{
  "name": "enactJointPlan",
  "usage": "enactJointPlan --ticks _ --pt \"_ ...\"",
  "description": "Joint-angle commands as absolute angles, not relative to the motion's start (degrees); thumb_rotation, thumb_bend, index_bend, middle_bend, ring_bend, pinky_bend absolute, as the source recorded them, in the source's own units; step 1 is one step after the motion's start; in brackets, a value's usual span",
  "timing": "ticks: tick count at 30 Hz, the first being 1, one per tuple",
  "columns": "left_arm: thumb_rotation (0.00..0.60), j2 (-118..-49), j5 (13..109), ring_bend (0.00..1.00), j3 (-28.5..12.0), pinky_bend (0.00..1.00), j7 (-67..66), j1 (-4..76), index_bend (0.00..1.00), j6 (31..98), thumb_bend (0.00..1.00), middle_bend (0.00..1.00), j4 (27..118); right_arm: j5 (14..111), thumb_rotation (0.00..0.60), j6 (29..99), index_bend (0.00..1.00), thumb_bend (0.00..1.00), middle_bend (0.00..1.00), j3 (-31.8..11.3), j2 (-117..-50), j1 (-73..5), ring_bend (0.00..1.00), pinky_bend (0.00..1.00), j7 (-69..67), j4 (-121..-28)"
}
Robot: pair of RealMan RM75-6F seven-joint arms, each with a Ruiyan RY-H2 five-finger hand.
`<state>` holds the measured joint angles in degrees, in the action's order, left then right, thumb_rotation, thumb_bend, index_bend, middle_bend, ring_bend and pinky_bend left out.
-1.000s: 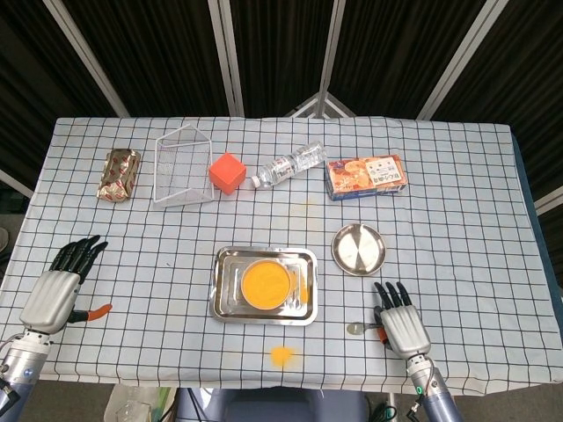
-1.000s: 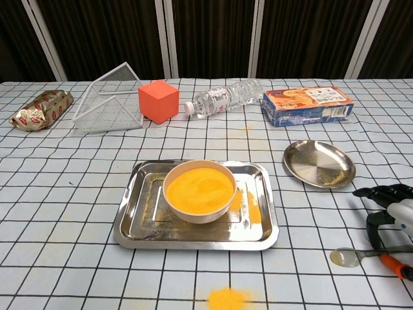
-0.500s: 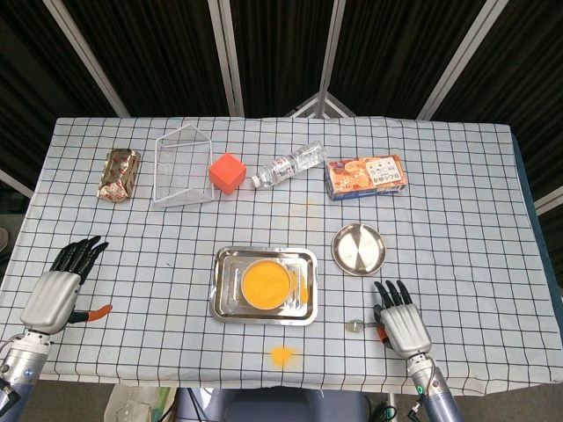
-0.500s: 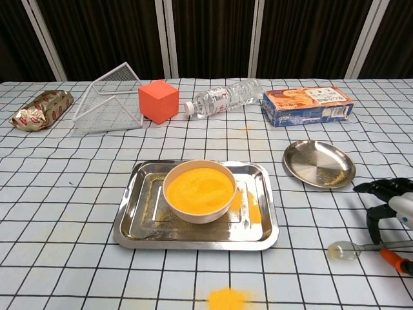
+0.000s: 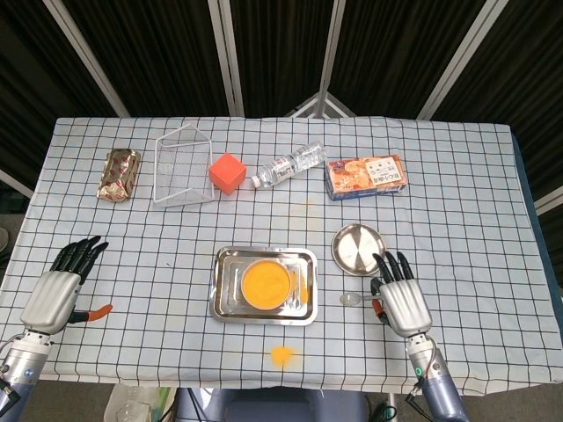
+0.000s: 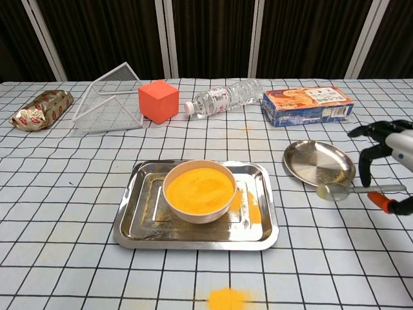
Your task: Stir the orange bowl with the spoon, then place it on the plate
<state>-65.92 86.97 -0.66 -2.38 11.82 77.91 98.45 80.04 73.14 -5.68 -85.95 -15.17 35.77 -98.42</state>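
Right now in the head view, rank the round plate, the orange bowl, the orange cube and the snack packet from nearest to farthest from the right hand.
From the right hand, holding the spoon:
1. Round plate, just beyond the fingertips.
2. Orange bowl, in the tray toward the robot's left.
3. Orange cube, far side, left of centre.
4. Snack packet, far left corner.

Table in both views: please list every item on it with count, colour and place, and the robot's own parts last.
spoon: 1, silver, held by right hand
bowl: 1, orange powder inside, in tray
tray: 1, steel, centre
plate: 1, steel, right of tray
spilled powder: orange, front edge
box: 1, blue-orange, back right
bottle: 1, clear, lying, back centre
cube: 1, orange, back
wire basket: 1, white, back left
packet: 1, gold-red, far left
left hand: idle, front left
right hand: holds spoon
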Motion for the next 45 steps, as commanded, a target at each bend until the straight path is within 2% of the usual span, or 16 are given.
enactJointPlan --ticks 1,7,13,29,45 --pt "0.600 -65.9 86.9 0.00 -0.7 0.02 -2.2 11.9 0.00 77.8 0.00 0.00 98.5 77.5 0.600 72.5 0.58 0.47 0.12 -8.7 -85.8 -17.3 0.00 0.00 39.1 -102.0" --pt "0.600 -65.7 86.8 0.00 -0.7 0.02 -1.3 12.0 0.00 77.5 0.00 0.00 98.5 73.4 0.600 71.4 0.58 0.47 0.13 -12.5 -87.5 -20.7 0.00 0.00 44.8 -105.3" --pt "0.600 -65.3 86.7 0.00 -0.7 0.02 -0.1 12.1 0.00 77.2 0.00 0.00 98.7 67.6 0.600 71.6 0.58 0.47 0.14 -15.1 -92.4 -24.9 0.00 0.00 52.7 -106.0" --pt "0.600 -64.3 85.8 0.00 -0.9 0.02 3.2 12.4 0.00 76.1 0.00 0.00 99.0 61.3 0.600 73.8 0.58 0.48 0.14 -13.5 -106.4 -32.1 0.00 0.00 61.2 -99.6" --pt "0.600 -63.8 85.2 0.00 -1.2 0.02 5.2 12.6 0.00 75.7 0.00 0.00 99.4 57.8 0.600 75.6 0.58 0.48 0.14 -14.8 -113.4 -36.5 0.00 0.00 63.2 -95.8"
